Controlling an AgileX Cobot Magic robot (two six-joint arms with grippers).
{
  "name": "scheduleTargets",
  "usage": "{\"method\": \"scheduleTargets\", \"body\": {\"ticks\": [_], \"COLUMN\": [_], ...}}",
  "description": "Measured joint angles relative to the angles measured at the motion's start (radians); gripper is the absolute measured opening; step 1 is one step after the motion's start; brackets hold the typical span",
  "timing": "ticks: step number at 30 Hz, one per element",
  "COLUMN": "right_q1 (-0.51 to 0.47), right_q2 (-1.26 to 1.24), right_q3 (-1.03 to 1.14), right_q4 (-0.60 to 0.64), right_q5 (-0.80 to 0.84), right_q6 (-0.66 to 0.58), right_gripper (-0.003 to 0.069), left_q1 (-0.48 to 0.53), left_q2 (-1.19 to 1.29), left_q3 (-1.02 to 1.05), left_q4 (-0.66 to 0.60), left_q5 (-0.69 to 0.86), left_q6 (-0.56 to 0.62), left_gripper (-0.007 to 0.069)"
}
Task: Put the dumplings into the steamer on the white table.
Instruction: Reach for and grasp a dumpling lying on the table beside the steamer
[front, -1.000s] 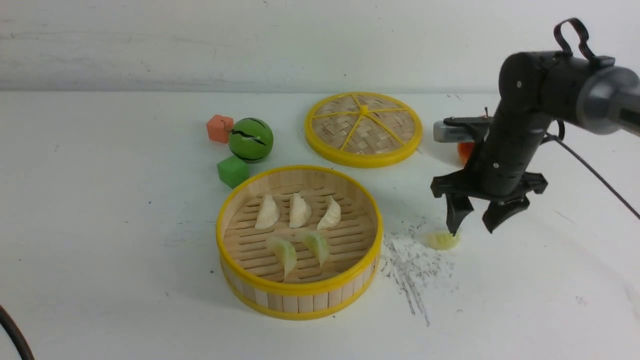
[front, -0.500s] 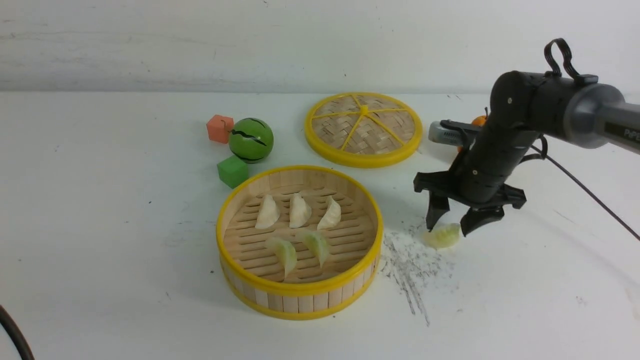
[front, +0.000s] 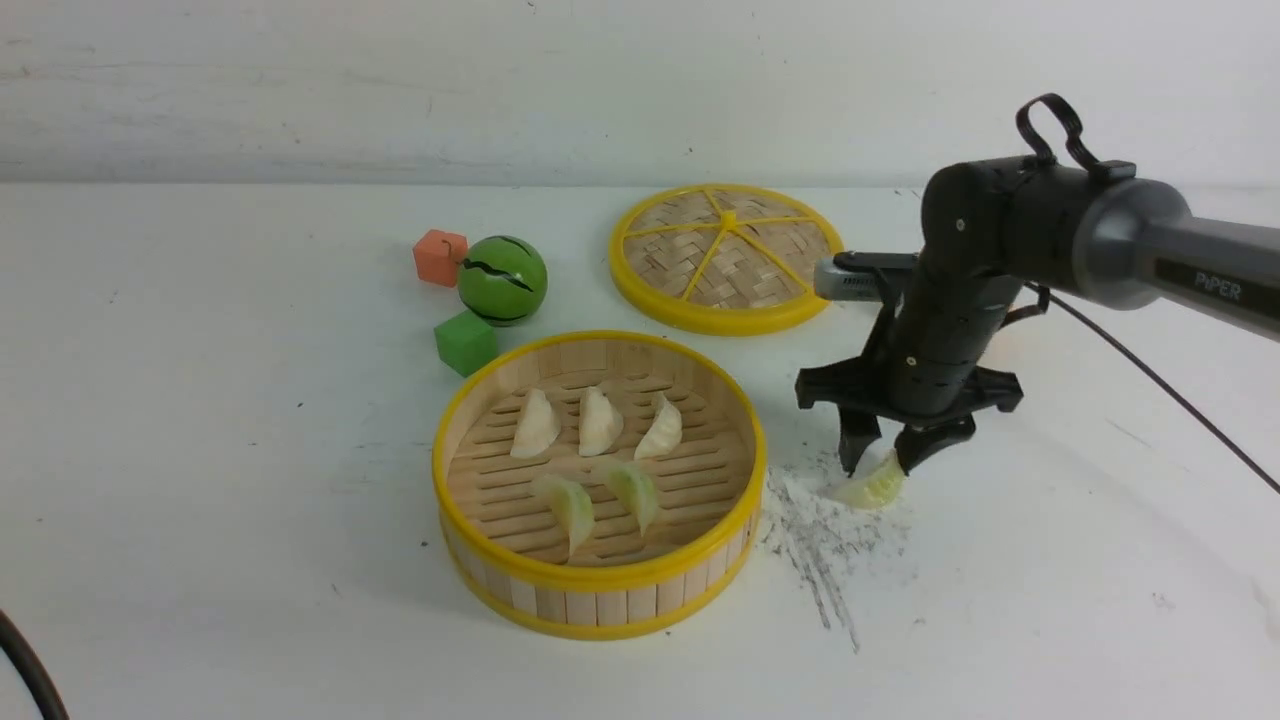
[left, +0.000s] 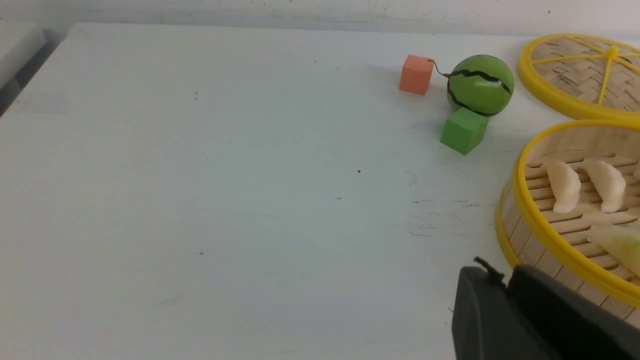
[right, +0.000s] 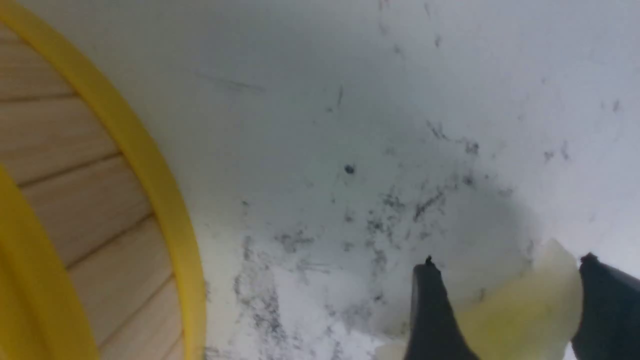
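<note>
right gripper (front: 878, 467) is closing on last green dumpling (front: 866, 492) at one tip, at three o'clock of steamer (front: 600, 604). risk: shallow, tilted hold; dumpling may slip free on lifting.

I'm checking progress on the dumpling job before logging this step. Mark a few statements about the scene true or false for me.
1. The steamer holds five dumplings. True.
2. The woven lid covers the steamer. False: it lies flat on the white table behind the open steamer.
3. The right gripper has a finger on each side of a green dumpling. True.
4. That green dumpling is over the steamer. False: it is beside the steamer, at the table's scratched patch.
5. All the dumplings in the steamer are white. False: three are white and two are green.
</note>
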Motion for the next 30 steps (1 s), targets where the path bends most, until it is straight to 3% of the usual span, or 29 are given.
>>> {"method": "scheduleTargets", "body": {"ticks": [8,19,30], "right_q1": [0.000,0.000,-0.002], "right_q2": [0.000,0.000,0.000], "right_q3": [0.000,0.000,0.000], "right_q4": [0.003,0.136,0.135], "right_q5": [0.006,-0.023,0.013], "right_q6": [-0.028,-0.263,-0.180], "right_gripper": [0.0311,0.0293,0.0403], "left_q1": [0.000,0.000,0.000], "left_q2": [0.000,0.000,0.000], "left_q3": [0.000,0.000,0.000], "left_q4": [0.000,0.000,0.000], "left_q5": [0.000,0.000,0.000], "left_q6": [-0.001,-0.001,-0.001], "left_gripper": [0.0076,0.0083,0.0090]}}
